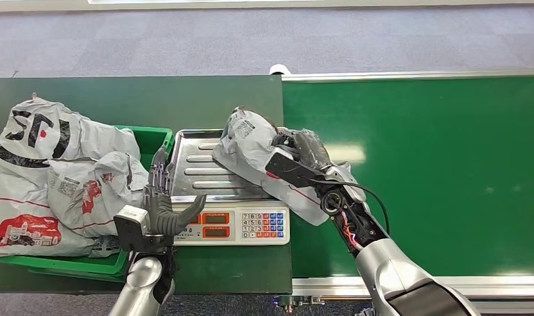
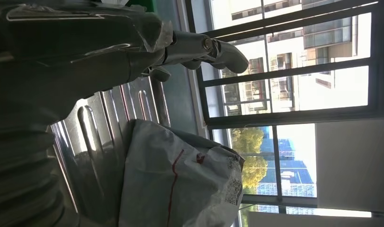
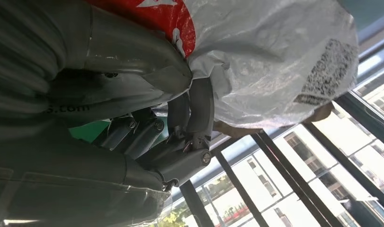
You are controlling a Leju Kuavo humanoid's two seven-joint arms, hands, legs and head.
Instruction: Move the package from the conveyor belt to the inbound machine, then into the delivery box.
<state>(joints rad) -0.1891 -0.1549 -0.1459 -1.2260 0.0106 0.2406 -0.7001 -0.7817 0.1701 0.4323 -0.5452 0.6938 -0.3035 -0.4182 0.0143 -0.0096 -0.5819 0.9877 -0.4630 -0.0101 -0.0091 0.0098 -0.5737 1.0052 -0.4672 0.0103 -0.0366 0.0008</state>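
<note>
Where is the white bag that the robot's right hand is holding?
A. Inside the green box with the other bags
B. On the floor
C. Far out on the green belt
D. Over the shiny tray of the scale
D: the right hand grips the package, which lies partly over the ribbed metal tray of the scale, not in the green box.

I read big black "SF" letters on the crumpled grey plastic mailer [image 1: 37, 128] and digits on the white scale's coloured keypad [image 1: 263, 224].
</note>
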